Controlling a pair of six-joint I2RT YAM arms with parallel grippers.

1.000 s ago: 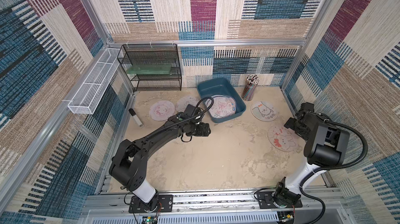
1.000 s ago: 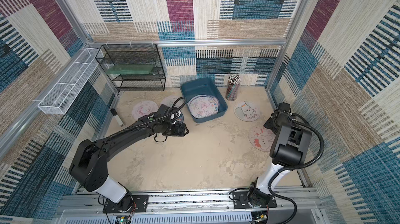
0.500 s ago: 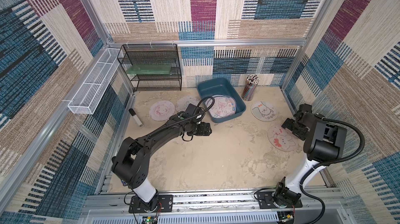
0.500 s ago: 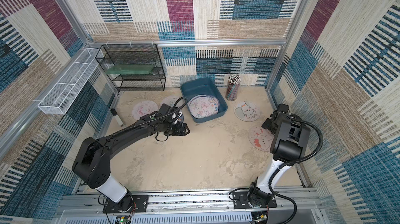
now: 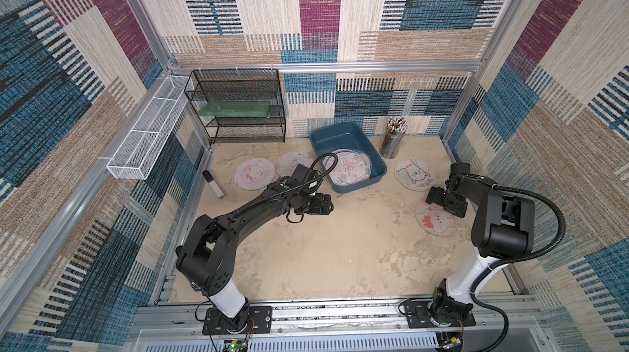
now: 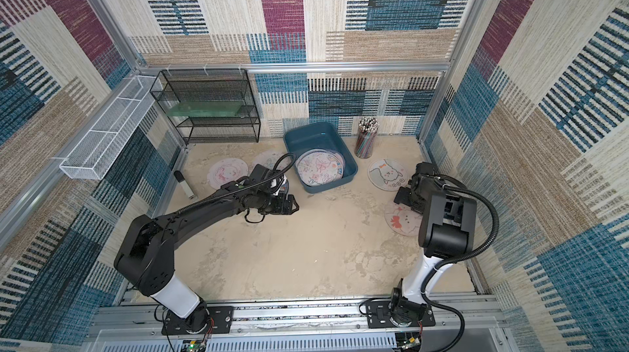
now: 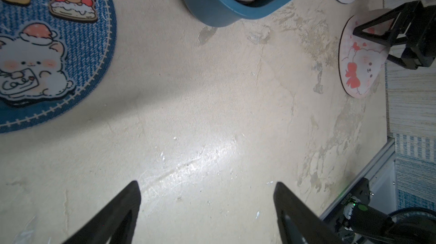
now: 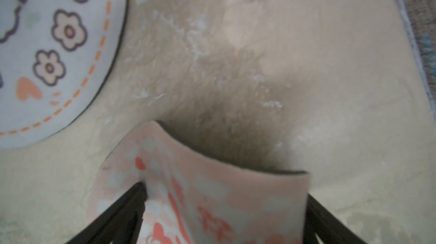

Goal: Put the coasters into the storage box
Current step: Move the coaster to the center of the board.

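The teal storage box (image 5: 357, 188) stands at the back with several coasters (image 5: 347, 169) lying in it. More coasters lie on the table: a pink one (image 5: 254, 174), a pale one (image 5: 291, 163), a white lamb one (image 5: 413, 173), a pink bow one (image 5: 437, 222) and a dark blue one (image 7: 59, 49) under my left arm. My left gripper (image 5: 328, 204) hangs open over bare table in front of the box (image 7: 212, 6), nothing between its fingers (image 7: 207, 183). My right gripper (image 5: 434, 202) stands wide open on the pink bow coaster (image 8: 212, 183), whose edge curls up between the fingers.
A black mesh rack (image 5: 238, 108) and a cup of pencils (image 5: 393, 139) stand at the back wall on either side of the box. A white wire tray (image 5: 146, 132) hangs on the left wall, and a small black-and-white stick (image 5: 212, 185) lies below it.
My right arm has shifted a little to the left over the pink bow coaster. The left arm has hardly moved, and both grippers stay as wide as before.
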